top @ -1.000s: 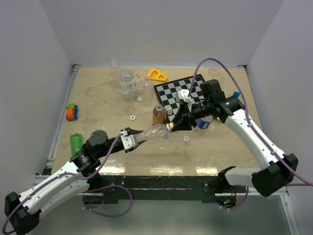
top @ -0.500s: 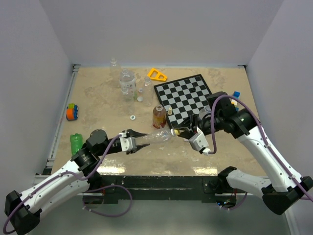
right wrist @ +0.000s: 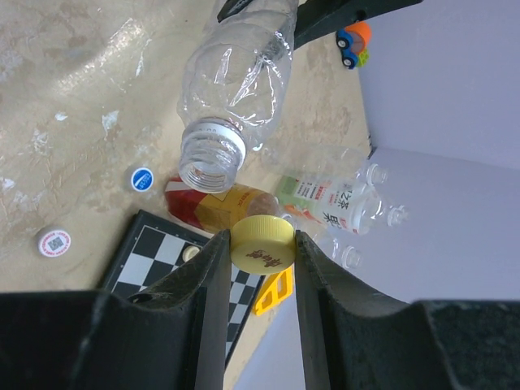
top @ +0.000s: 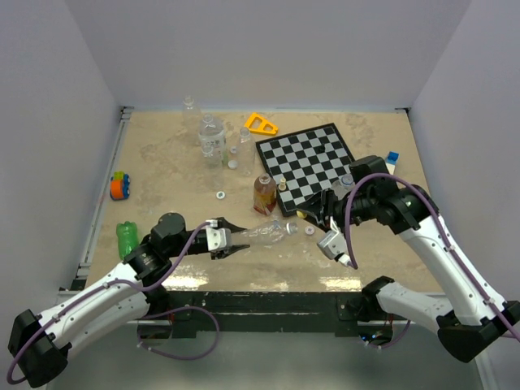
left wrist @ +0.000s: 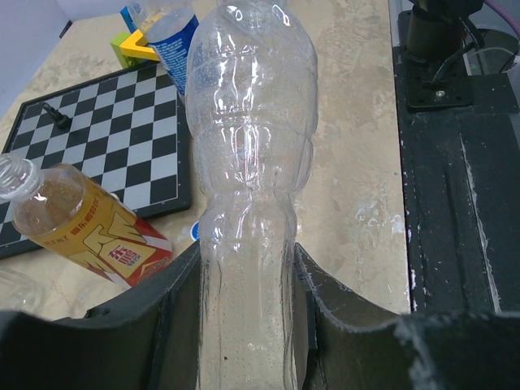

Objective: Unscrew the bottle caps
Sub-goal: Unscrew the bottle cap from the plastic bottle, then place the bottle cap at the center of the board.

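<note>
Although a green bottle lies unattended at the lower left of the top view, the work is further right. The left gripper is clamped round the base of a clear bottle, jaws parted only to its width, holding it on its side at low centre. Just above it stands an amber bottle. A second ago the right gripper was up against this clear bottle's neck; now it sits apart, right of centre, nearly closed and pinching the yellow cap, and its wrist view shows the threaded mouth bare. So this cap is off. I judge the next step is to set it down near the loose blue cap and take another bottle.
</note>
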Robot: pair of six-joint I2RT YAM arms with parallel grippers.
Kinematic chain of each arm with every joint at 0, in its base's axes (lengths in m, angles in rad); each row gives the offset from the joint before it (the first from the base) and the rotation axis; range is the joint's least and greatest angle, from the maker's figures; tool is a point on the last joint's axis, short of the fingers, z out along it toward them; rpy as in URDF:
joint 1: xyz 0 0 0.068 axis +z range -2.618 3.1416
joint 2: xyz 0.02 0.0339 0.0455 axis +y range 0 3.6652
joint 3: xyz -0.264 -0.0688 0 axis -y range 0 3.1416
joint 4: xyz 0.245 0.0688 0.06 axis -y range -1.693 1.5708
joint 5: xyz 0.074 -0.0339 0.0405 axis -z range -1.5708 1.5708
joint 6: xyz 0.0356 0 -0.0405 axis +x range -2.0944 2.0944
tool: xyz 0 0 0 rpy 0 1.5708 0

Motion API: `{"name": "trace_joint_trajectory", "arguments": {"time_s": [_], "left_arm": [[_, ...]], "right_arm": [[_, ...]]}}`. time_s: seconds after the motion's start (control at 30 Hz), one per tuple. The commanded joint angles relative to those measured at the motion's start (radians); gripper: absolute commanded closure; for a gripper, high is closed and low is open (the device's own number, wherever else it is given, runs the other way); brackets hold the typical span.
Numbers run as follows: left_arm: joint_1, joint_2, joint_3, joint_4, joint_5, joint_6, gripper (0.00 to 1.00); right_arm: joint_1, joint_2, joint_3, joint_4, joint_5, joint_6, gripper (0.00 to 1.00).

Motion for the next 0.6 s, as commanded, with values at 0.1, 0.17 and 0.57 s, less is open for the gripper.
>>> {"name": "trace_joint_trajectory", "arguments": {"time_s": [0.1, 0.17, 0.57], "left_arm": [[0.002, -0.009, 0.0, 0.027, 0.034, 0.004, 1.0], [0.002, -0.009, 0.0, 0.027, 0.031, 0.003, 1.0], [0.001, -0.031, 0.001, 0.027, 0.005, 0.011, 1.0]], "right_arm": [[-0.001, -0.002, -0.012, 0.009, -0.004, -0.25, 1.0], [-0.004, -0.008, -0.018, 0.01, -0.006, -0.243, 1.0], [-0.059, -0.065, -0.017, 0.007, -0.055, -0.13, 1.0]]}}
